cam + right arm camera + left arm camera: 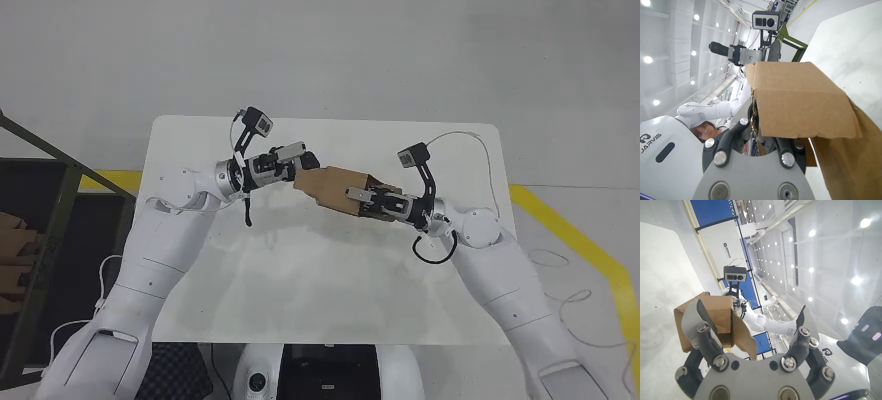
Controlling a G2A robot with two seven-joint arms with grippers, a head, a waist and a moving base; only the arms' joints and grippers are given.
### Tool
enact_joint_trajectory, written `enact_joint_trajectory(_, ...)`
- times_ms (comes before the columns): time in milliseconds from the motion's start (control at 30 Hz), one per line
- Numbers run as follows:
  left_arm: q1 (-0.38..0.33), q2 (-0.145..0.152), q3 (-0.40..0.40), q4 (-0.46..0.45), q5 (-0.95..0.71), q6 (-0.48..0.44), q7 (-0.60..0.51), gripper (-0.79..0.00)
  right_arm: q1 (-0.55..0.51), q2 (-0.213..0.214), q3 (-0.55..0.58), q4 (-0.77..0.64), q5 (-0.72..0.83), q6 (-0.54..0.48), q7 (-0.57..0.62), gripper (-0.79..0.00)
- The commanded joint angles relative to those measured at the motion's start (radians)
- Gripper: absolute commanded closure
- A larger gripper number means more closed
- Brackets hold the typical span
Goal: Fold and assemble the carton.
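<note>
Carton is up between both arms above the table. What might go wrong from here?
1. The left gripper is open, with one finger at the open end of the carton, so it seems to hang from the right gripper alone. A push there may twist it or pull it loose.
2. The loose flap beside that finger has a ragged edge. It may catch and crumple or tear rather than fold.

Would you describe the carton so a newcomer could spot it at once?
Start at the white table and look to its middle, between the left end effector and the right end effector. The carton is there: cardboard with loose flaps, the only brown thing there.
</note>
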Motion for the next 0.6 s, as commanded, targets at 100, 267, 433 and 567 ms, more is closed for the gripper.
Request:
enact_joint_trajectory(100, 0.001, -0.003, 0.012, -0.002, 0.003, 0.006, 0.000, -0.785, 0.003, -0.002, -0.002, 0.003, 0.000, 0.001, -0.002, 0.000)
enact_joint_trajectory(267, -0.004, -0.004, 0.016, -0.005, 0.008, 0.010, -0.001, -0.785, 0.005, -0.005, -0.007, 0.006, 0.002, 0.003, -0.005, 0.000)
enact_joint_trajectory(433, -0.004, -0.005, 0.023, -0.013, 0.024, 0.012, 0.006, -0.785, 0.006, -0.006, -0.007, 0.009, 0.002, 0.005, -0.007, 0.000)
enact_joint_trajectory(567, 0.000, -0.004, 0.020, -0.015, 0.043, 0.007, 0.025, -0.785, 0.006, -0.006, -0.002, 0.009, 0.002, 0.004, -0.006, 0.000)
